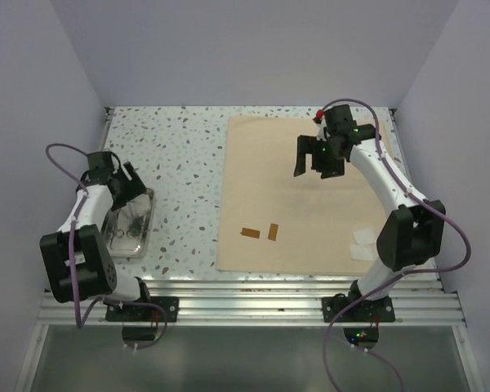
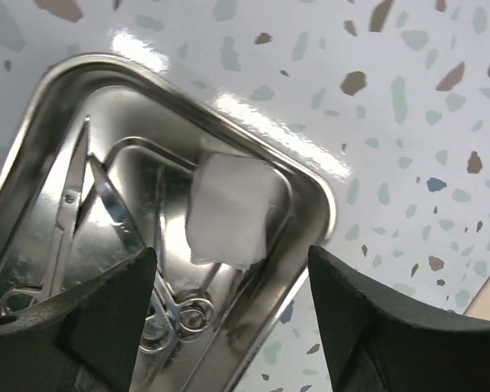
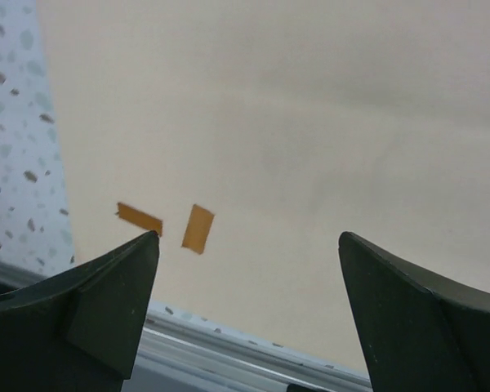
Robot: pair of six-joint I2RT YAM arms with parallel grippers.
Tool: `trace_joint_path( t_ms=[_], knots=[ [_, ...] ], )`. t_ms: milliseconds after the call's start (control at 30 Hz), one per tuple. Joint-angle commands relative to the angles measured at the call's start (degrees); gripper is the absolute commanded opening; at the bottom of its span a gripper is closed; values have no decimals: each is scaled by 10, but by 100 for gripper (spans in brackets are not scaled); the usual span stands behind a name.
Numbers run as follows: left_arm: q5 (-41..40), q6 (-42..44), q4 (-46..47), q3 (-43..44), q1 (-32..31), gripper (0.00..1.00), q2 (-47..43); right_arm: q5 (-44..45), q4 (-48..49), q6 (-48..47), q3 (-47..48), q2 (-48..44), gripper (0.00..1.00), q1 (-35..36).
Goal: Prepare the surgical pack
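Observation:
The tan cloth (image 1: 310,196) lies flat on the right half of the table, with two brown strips (image 1: 261,233) near its front edge and white gauze pads (image 1: 363,243) at its front right. My right gripper (image 1: 314,163) hovers open above the cloth's far part; in the right wrist view its gripper (image 3: 249,241) holds nothing, and the strips (image 3: 198,229) lie beyond it. At the left stands the steel tray (image 1: 147,238). My left gripper (image 2: 230,265) is open just over the tray (image 2: 327,204), where a gauze pad (image 2: 229,208) rests on thin metal instruments (image 2: 106,196).
The speckled tabletop (image 1: 184,163) separates the tray and the cloth. Plain walls close in the table at the back and both sides. A ribbed metal rail (image 1: 245,298) runs along the near edge by the arm bases.

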Motion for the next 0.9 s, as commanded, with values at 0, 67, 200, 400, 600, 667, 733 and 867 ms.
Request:
trace_joint_path(
  t_ms=[0,67,200,400,600,667,733,867],
  knots=[
    [-52,-4,-26,33,-93,79,-23,90,38,-13,-19,-8,92,-47],
    [-51,-18,-10,21,-131,79,-27,133,35,-68,-38,-2,90,-86],
    [-26,-34,13,14,-169,77,-18,114,22,-189,-74,-9,89,-169],
    [-4,-33,41,25,-219,76,-12,15,35,-388,-182,-96,87,-286],
    [13,-18,41,52,-272,75,3,-61,48,-446,-255,-92,82,-358],
    [17,-12,42,55,-283,75,6,-62,45,-455,-257,-83,66,-370],
    [23,-5,44,58,-286,75,15,-74,48,-462,-269,-79,62,-380],
    [29,3,32,87,-287,75,41,-54,55,-473,-293,-68,61,-388]
  ],
)
